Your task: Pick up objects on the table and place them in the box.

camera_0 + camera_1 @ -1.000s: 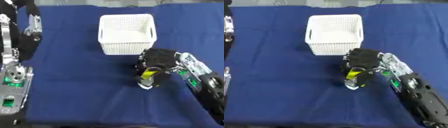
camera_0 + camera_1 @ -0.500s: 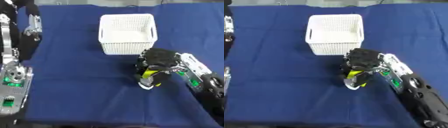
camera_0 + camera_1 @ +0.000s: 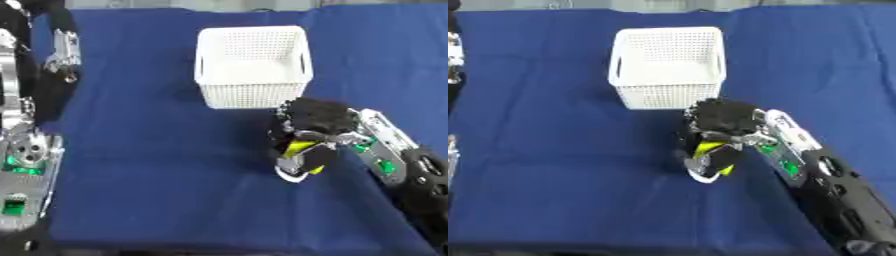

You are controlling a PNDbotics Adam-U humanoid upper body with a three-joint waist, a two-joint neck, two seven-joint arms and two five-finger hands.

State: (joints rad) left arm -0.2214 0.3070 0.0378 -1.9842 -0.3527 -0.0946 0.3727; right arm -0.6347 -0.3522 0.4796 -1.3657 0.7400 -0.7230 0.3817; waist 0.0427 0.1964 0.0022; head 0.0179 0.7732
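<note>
While the left eye view shows the left arm (image 3: 26,150) fully, the right eye view shows only its edge. The right robot hand (image 3: 315,125) curls round a yellow-and-white object (image 3: 297,160), upright on the tabletop (image 3: 157,150) just before the basket (image 3: 254,65).

- Right hand (image 3: 317,121): black fingers, silver-grey wrist with green markings.
- Right forearm (image 3: 842,200): bulky black casing.
- Left arm (image 3: 24,150): silver joints, black segments, green lights.

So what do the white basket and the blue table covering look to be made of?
White basket: likely moulded plastic, matte, judging by its regular perforated lattice walls and rigid rim. Blue table covering: looks like woven cloth, matte, since it shows soft creases and folds.
</note>
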